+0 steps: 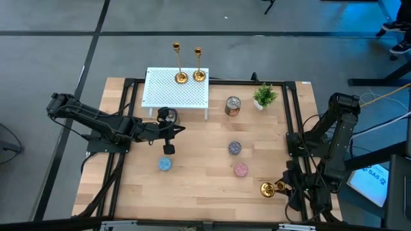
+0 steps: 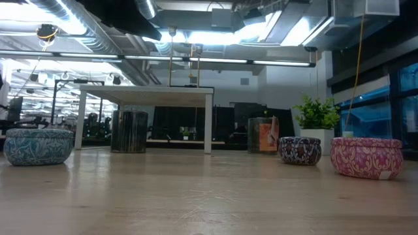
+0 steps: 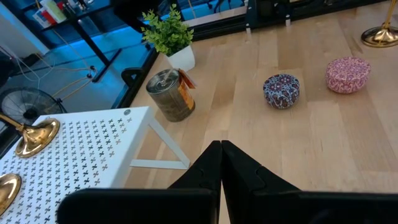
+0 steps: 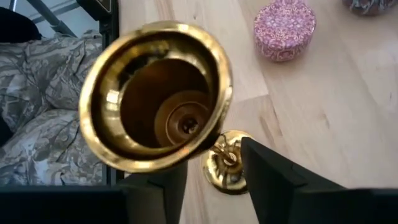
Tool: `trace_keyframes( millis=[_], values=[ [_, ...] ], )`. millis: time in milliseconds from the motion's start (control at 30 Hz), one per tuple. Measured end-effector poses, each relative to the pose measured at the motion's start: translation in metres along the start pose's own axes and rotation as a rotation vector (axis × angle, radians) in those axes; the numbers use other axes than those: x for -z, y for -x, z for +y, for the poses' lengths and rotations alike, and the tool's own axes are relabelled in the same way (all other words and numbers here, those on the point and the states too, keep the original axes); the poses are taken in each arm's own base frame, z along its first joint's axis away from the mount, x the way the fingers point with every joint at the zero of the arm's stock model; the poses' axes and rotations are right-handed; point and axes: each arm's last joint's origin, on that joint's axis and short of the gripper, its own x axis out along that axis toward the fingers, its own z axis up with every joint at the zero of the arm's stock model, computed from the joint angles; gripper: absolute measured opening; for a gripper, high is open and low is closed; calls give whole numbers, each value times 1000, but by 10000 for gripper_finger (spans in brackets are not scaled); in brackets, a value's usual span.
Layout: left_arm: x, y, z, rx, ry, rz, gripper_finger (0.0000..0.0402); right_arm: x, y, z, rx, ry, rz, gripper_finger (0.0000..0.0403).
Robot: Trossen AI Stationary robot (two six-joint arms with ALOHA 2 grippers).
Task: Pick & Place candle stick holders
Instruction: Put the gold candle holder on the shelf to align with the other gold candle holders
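Observation:
Two gold candlesticks [image 1: 181,77] [image 1: 199,75] stand on their round bases on the white perforated stand [image 1: 167,96] at the table's far side; their bases also show in the left wrist view [image 3: 34,137]. The third candlestick [image 1: 268,188] stands on its base near the front right corner. My right gripper [image 4: 211,158] is open and points down over it, one finger on either side of its stem. The cup top [image 4: 155,93] is close to the camera and the base [image 4: 225,167] shows beyond the fingertips. My left gripper [image 3: 221,162] is shut and empty in front of the stand.
A dark tin [image 1: 167,115] sits by the stand's front edge. A copper tin [image 1: 232,106] and a potted plant [image 1: 264,96] stand at the far right. Blue [image 1: 166,163], speckled [image 1: 235,148] and pink [image 1: 241,169] round tins lie mid-table. The table's right edge is close to the third candlestick.

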Motion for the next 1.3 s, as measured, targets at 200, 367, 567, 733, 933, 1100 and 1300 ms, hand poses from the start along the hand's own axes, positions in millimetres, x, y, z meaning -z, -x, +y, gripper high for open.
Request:
trace_keyframes(
  millis=[200, 367, 567, 733, 933, 1100, 1300],
  values=[
    [0, 0, 0, 0, 0, 0, 1, -1, 0, 1, -8, 42, -36, 92],
    [0, 0, 0, 0, 0, 0, 1, -1, 0, 1, -6, 50, -38, 54],
    [0, 0, 0, 0, 0, 0, 1, -2, 0, 1, -3, 49, -62, 33],
    [0, 0, 0, -1, 1, -1, 8, -5, -2, 0, 10, 38, -75, 29],
    [-1, 0, 0, -1, -11, -7, 53, -16, -9, -3, 50, -4, -91, 28],
    [-6, 0, 0, -4, -2, -56, 116, -32, -15, -8, 79, -113, -113, 28],
    [-17, 1, 4, -45, 27, -147, 193, -60, -11, -16, 57, -232, -106, 27]
  ],
)
